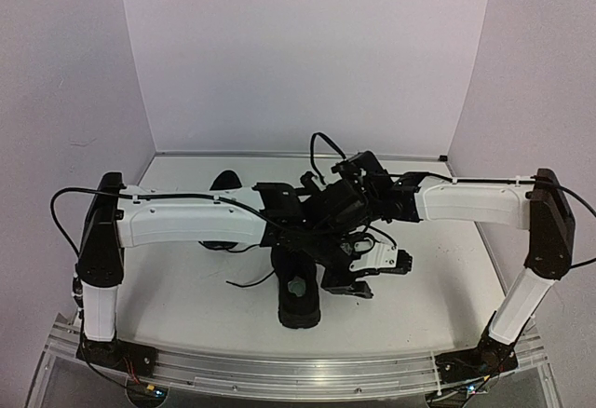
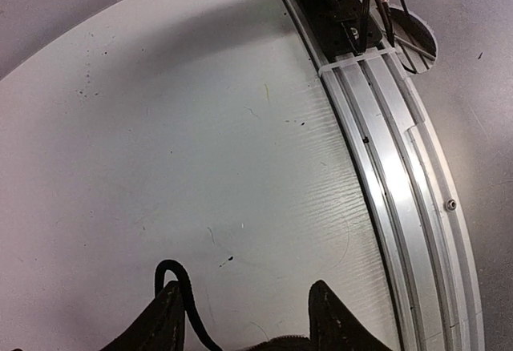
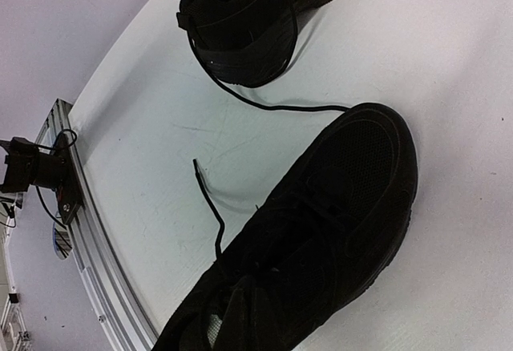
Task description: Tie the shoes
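White table (image 1: pixel 186 306) boxed in by plain pale walls on three sides, alu rail (image 2: pixel 393 167) along the near edge w/ both arm bases on it. Both shoes sit mid-table. The near shoe (image 3: pixel 321 239) has its heel toward the rail, w/ a pale patch showing in its opening. The far shoe (image 3: pixel 248 22) is off to the left, partly under the L forearm in the top view. Progress looks like early days: no bow or knot visible on either shoe. One lace end (image 3: pixel 210 199) lies slack on the table beside the near shoe, and the far shoe's lace (image 3: pixel 272 104) trails across the bare surface btwn the two. Black on black, so can't tell if any crossing is started at the eyelets. L gripper (image 2: pixel 244 319) has fingers apart, nothing clamped; a lace strand (image 2: pixel 188 299) runs right beside one finger, touching or not I can't tell, nor which shoe it belongs to. R gripper (image 1: pixel 346 282) hangs just beside the near shoe; fingers are at the bottom edge of its own cam's view and pressed together, nothing seen held. Left to do, by my read: both shoes, whole knot each. Room: the wrists crowd together over the near shoe, so arm-to-arm clearance is the tight spot. There's plenty of open table to the right and toward the back wall. The near side is bounded by the rail, and loose laces could get dragged toward it.
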Available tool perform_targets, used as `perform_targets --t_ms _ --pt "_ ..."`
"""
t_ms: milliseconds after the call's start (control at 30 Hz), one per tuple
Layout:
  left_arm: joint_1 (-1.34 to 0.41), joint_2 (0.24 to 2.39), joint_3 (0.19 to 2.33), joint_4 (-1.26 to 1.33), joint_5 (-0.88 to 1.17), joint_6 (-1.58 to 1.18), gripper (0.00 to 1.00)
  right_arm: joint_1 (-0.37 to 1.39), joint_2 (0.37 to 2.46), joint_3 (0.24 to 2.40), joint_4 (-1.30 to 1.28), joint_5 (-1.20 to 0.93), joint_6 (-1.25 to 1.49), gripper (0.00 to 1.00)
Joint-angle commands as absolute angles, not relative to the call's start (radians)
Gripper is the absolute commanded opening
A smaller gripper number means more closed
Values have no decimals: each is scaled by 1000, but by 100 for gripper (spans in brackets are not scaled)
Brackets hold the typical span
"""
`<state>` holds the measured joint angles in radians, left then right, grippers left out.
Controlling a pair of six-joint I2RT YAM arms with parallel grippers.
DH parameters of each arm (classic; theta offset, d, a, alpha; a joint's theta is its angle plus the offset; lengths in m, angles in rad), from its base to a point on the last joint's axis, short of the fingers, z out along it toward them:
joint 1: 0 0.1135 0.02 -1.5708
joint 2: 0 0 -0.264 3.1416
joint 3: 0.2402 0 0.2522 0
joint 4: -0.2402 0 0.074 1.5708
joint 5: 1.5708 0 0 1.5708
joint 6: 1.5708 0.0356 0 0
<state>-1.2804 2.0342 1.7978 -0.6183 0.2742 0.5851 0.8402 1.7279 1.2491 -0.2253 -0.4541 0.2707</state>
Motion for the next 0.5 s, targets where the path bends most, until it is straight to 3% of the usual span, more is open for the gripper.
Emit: perform_targets --t_ms 0,467 --pt "-1296 2060 1879 -672 305 628 52 837 1721 1248 -202 -462 259 0" --pt "-1363 2118 2022 -810 184 701 52 836 1726 1249 -191 -472 268 0"
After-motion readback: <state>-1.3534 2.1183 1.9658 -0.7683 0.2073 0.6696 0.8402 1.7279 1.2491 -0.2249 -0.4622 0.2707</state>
